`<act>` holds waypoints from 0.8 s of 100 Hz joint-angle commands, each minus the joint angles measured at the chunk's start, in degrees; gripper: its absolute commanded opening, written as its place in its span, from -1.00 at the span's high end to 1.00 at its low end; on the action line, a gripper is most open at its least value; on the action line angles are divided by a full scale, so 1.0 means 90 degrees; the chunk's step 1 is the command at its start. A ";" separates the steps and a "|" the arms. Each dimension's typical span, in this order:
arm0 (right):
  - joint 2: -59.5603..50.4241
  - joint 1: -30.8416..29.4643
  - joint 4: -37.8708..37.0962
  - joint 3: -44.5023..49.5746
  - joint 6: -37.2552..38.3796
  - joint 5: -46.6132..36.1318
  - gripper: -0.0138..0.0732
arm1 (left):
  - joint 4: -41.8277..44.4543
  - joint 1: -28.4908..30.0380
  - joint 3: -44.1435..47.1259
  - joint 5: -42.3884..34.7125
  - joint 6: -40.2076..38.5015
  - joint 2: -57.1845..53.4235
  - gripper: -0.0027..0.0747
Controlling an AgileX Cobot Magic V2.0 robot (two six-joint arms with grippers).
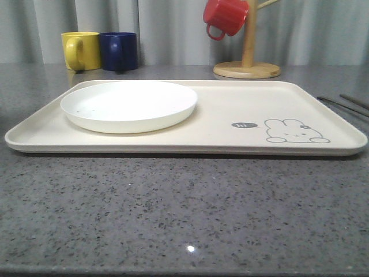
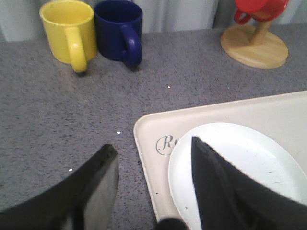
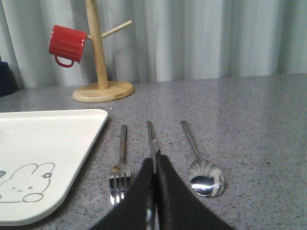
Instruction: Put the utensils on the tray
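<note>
Three silver utensils lie side by side on the grey counter just right of the tray [image 3: 48, 139]: a fork [image 3: 121, 167], a knife and a spoon [image 3: 206, 179]. My right gripper [image 3: 155, 160] is shut on the near end of the knife, whose far end still points along the counter. In the front view the utensils' tips [image 1: 346, 104] show beyond the cream bunny tray [image 1: 230, 109]. My left gripper [image 2: 153, 146] hangs open over the tray's corner [image 2: 148, 134], one finger above the white plate [image 2: 240, 148], holding nothing.
The round white plate [image 1: 128, 105] takes up the tray's left half. A yellow mug [image 1: 81, 50] and a navy mug [image 1: 119, 51] stand behind the tray at the left. A wooden mug tree [image 1: 248, 57] with a red mug [image 1: 225, 17] stands behind at the right.
</note>
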 commanded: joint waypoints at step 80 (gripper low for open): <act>0.0066 -0.0045 0.0044 -0.1124 -0.0060 0.0218 0.86 | 0.0220 -0.0046 0.3332 -0.1784 0.0079 -0.4300 0.98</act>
